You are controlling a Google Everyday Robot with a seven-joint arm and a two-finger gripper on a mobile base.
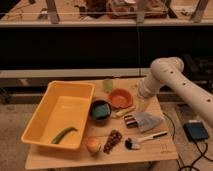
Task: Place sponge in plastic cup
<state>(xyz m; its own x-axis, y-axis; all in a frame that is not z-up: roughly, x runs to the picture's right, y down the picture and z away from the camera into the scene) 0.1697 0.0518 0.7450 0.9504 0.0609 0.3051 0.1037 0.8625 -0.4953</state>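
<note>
The wooden tabletop [165, 150] fills the lower frame. A white arm [165, 75] reaches in from the right, its gripper [142, 101] at centre right, well above the table, right of the orange bowl [120, 98] in the frame; its opening cannot be told. The teal sponge [101, 111] lies in a dark bowl [100, 102] at centre, the plastic cup [107, 85] just above it in the frame

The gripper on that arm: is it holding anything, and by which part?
It is holding nothing. The gripper hangs well above the table, and it is empty. The sponge lies in the dark bowl, not held.
</note>
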